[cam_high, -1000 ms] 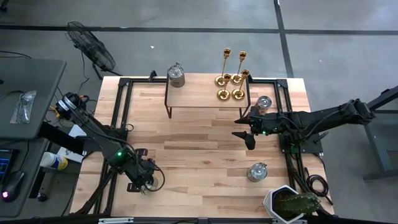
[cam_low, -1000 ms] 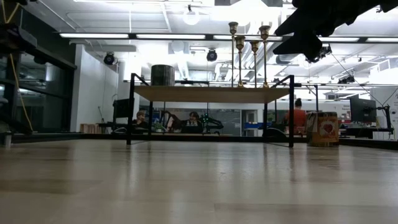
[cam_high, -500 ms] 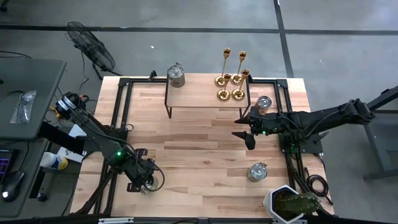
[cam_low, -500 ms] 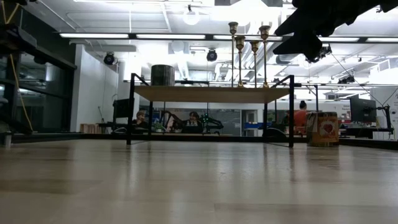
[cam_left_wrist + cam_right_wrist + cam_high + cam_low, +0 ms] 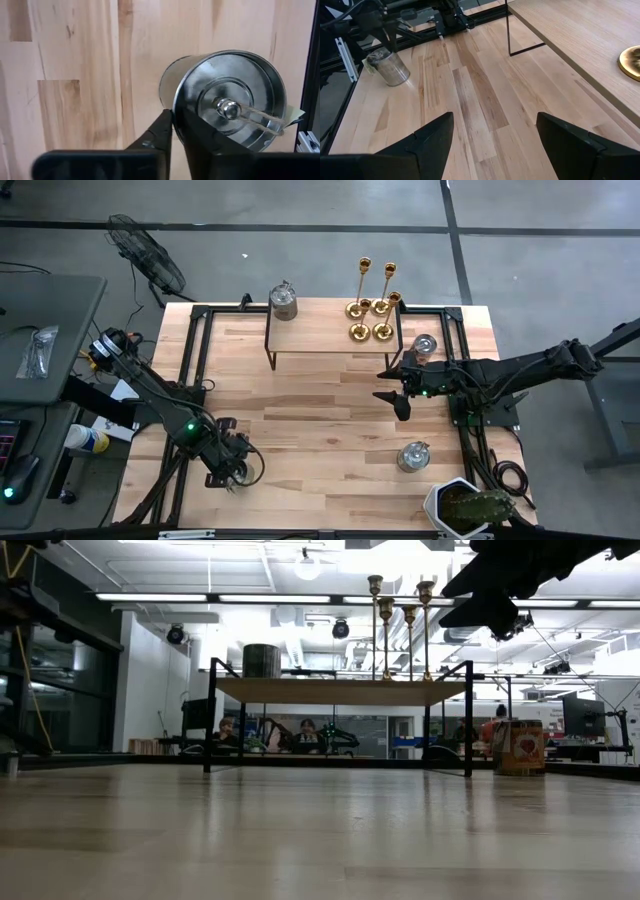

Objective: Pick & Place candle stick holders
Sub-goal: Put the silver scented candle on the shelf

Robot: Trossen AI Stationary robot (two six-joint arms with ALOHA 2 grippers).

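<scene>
Right gripper (image 5: 394, 385) is hanging wide open, holding nothing, just short of the raised shelf (image 5: 320, 330). The candle stick holders (image 5: 371, 308) are standing grouped on the shelf end ahead of it, untouched. Looks like the approach step; next it needs lifting and closing on one stem. Left gripper (image 5: 175, 131) is sitting narrow, against a silver jar (image 5: 227, 100), at the near table (image 5: 300, 420) corner.

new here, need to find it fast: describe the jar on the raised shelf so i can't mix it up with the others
Find the raised wooden shelf on black legs at the table's far edge. The jar stands alone at the shelf's left end, away from the four gold candlesticks clustered at its right end. It is squat, silver-grey and lidded, and the only jar up on the shelf; the others sit on the tabletop.
</scene>
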